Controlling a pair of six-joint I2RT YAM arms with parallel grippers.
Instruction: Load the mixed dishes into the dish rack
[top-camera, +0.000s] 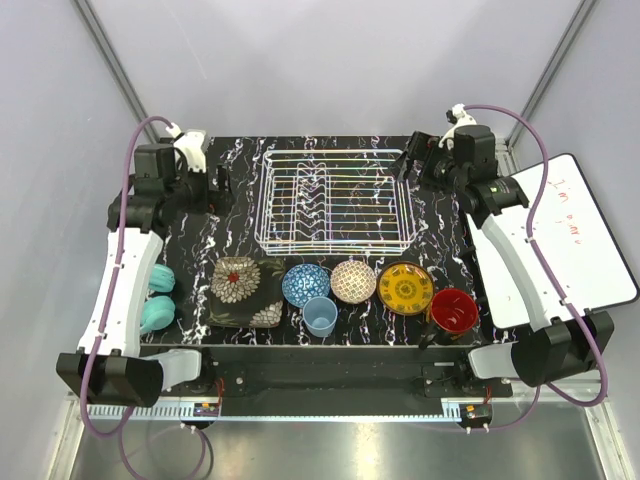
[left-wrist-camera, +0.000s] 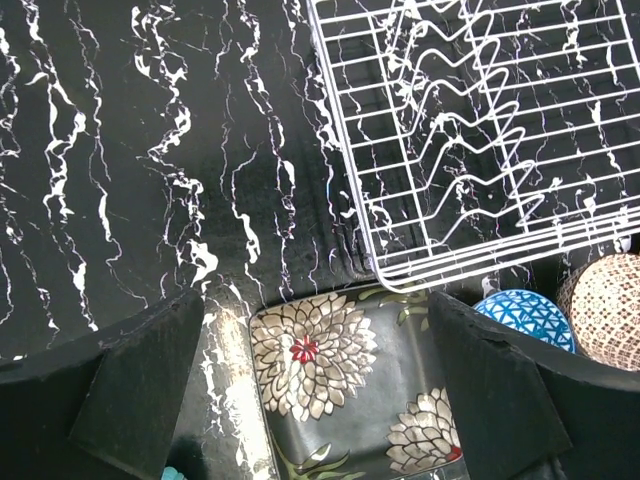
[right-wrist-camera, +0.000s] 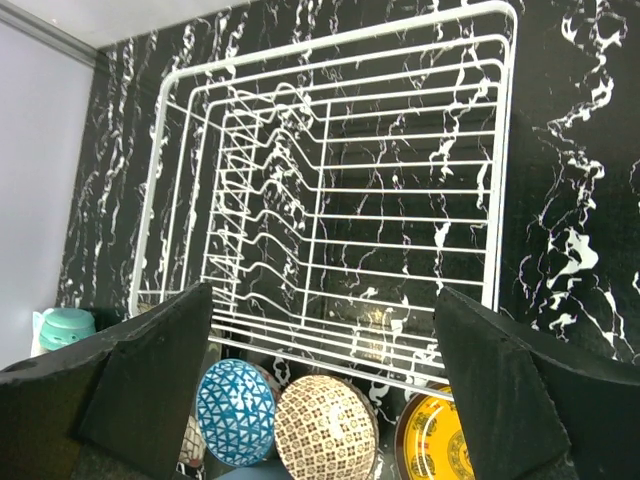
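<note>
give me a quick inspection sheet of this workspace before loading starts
surface: black marble-look table, no spills seen
job's things: dish rack at the far middle, holding nothing; in a row nearer the arms: black square floral plate, blue patterned bowl, light-blue cup, beige patterned bowl, yellow round plate, red-inside mug
clutter: teal rounded items at the left edge, beside the left arm
grippers: left gripper and right gripper both open, holding nothing
cables: purple cables loop off each arm, away from the dishes
surroundings: pale walls; whiteboard with red writing on the right
</note>
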